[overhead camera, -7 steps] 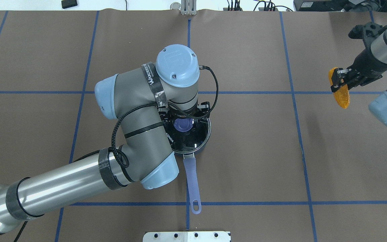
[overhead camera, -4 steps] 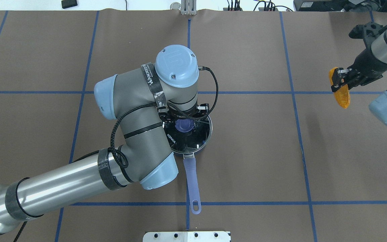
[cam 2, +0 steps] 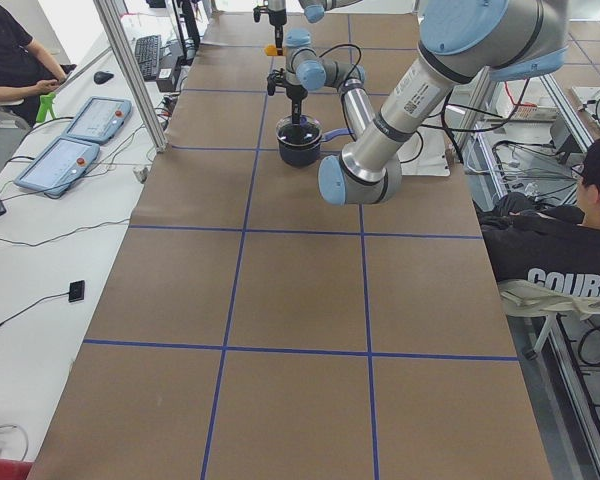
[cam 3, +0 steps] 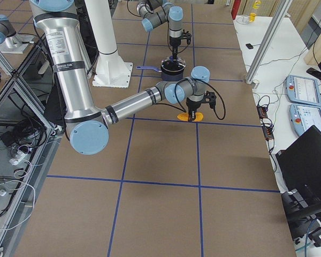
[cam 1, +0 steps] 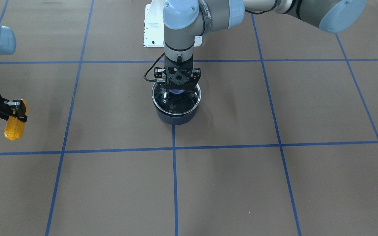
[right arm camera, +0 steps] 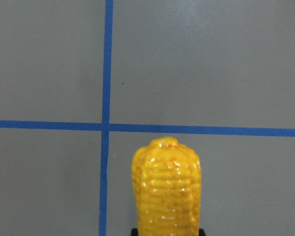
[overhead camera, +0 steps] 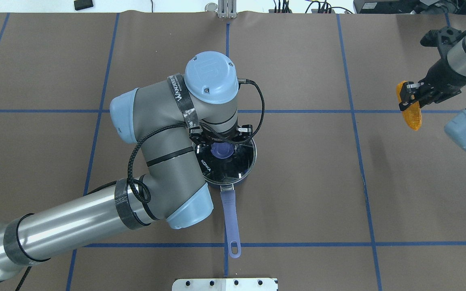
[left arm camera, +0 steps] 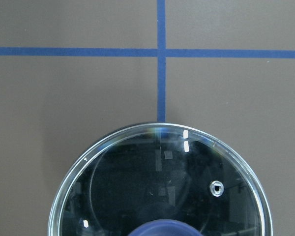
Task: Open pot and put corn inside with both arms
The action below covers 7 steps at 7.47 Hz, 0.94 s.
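A dark blue pot (cam 1: 176,118) with a long purple handle (overhead camera: 231,218) stands mid-table. Its glass lid (overhead camera: 233,165) has a purple knob (overhead camera: 221,150). My left gripper (overhead camera: 221,146) is shut on the knob from above and holds the lid just above the pot's rim. The lid also fills the bottom of the left wrist view (left arm camera: 157,187). My right gripper (overhead camera: 409,101) is shut on the orange-yellow corn (overhead camera: 414,117) and holds it in the air at the table's right side, far from the pot. The corn also shows in the front view (cam 1: 14,129) and the right wrist view (right arm camera: 167,191).
A white mounting plate (overhead camera: 225,284) sits at the table's near edge behind the pot handle. Blue tape lines (overhead camera: 354,121) grid the brown table. Operators sit beside the table in the exterior left view (cam 2: 560,260).
My left arm has risen a little with the lid, which now looks larger and slightly offset from the pot. My right gripper with the corn has barely moved.
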### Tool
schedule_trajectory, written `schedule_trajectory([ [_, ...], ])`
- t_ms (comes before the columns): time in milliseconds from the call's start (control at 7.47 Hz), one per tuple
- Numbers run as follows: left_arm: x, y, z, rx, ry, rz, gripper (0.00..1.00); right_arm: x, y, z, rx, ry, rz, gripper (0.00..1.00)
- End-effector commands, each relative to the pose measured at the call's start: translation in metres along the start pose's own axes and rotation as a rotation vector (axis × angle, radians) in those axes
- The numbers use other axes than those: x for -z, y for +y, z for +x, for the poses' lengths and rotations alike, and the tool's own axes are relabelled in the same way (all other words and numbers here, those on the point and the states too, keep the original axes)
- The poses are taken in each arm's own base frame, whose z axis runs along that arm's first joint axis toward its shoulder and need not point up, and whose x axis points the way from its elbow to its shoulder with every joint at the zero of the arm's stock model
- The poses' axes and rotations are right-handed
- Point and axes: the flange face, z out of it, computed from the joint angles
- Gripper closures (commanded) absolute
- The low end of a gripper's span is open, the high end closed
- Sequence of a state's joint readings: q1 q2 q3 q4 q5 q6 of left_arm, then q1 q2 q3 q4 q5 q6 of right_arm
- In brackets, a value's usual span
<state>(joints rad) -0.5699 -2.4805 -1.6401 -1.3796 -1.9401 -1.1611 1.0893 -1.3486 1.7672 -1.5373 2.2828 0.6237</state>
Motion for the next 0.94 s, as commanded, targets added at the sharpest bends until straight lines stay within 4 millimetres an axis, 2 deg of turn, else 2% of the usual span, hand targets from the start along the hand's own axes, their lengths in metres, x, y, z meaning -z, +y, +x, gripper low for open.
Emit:
schedule_trajectory([
  [0, 0.039, -0.007, -0.081, -0.065, 0.014, -0.013, 0.64, 0.011, -0.010, -0.022, 0.008, -0.015, 0.020, 0.87],
  [134, 0.050, 0.004, -0.156, -0.163, -0.004, 0.009, 0.64, 0.024, -0.024, -0.054, -0.020, -0.013, 0.014, 0.87],
  [268, 0.058, 0.002, -0.213, -0.210, -0.037, 0.026, 0.64, 0.039, -0.033, -0.091, -0.047, -0.011, 0.003, 0.86],
  [402, 0.051, 0.005, -0.251, -0.240, -0.068, 0.011, 0.64, 0.040, -0.032, -0.124, -0.089, -0.020, 0.001, 0.86],
  [669, 0.029, 0.003, -0.340, -0.321, -0.124, 0.006, 0.64, 0.040, -0.021, -0.210, -0.183, -0.045, 0.017, 0.87],
  [803, 0.017, 0.001, -0.382, -0.346, -0.131, 0.022, 0.64, 0.036, -0.011, -0.242, -0.209, -0.048, 0.026, 0.86],
])
